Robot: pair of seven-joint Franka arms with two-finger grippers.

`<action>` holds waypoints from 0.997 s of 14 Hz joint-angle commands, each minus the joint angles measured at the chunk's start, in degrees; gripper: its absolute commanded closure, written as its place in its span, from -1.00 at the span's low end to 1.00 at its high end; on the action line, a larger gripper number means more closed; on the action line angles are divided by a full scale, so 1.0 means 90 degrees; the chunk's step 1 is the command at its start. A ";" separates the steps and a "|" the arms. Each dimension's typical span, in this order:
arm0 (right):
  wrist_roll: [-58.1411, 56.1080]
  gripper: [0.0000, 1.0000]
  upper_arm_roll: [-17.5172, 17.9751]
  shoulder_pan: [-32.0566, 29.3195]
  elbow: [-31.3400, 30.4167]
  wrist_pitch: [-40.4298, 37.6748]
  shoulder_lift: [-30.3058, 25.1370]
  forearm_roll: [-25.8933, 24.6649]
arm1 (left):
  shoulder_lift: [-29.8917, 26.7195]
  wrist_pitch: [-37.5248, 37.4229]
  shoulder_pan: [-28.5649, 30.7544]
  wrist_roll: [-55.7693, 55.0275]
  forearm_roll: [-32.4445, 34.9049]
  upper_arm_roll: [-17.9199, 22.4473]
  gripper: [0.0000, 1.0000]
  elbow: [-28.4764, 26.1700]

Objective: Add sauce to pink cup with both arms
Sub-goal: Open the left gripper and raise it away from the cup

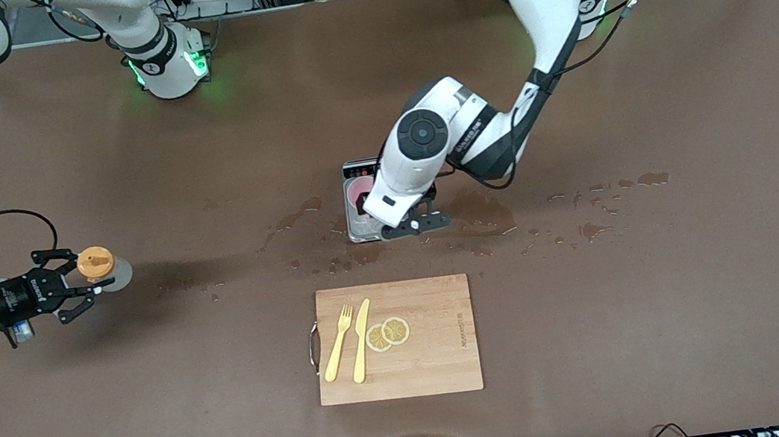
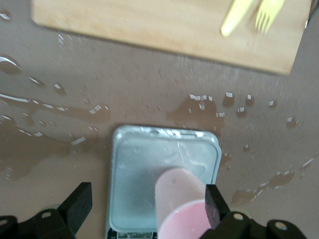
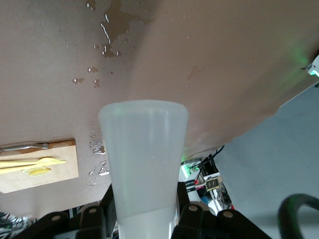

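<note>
The pink cup stands on the grey scale plate near the middle of the table. My left gripper hangs low over the scale, open. Its fingers straddle the cup, which stands close beside one finger. Toward the right arm's end of the table, my right gripper is shut on the sauce bottle. The bottle is translucent white with an orange cap, held up above the table.
A wooden cutting board lies nearer the front camera than the scale. It carries a yellow fork, a yellow knife and lemon slices. Wet spills spread over the brown table around the scale.
</note>
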 commanded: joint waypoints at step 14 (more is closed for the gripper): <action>0.2209 0.11 -0.0084 0.1819 0.0262 0.0012 -0.1067 -0.1175 | -0.2292 -0.1808 0.3413 0.4348 0.0304 -0.0052 -1.00 -0.1029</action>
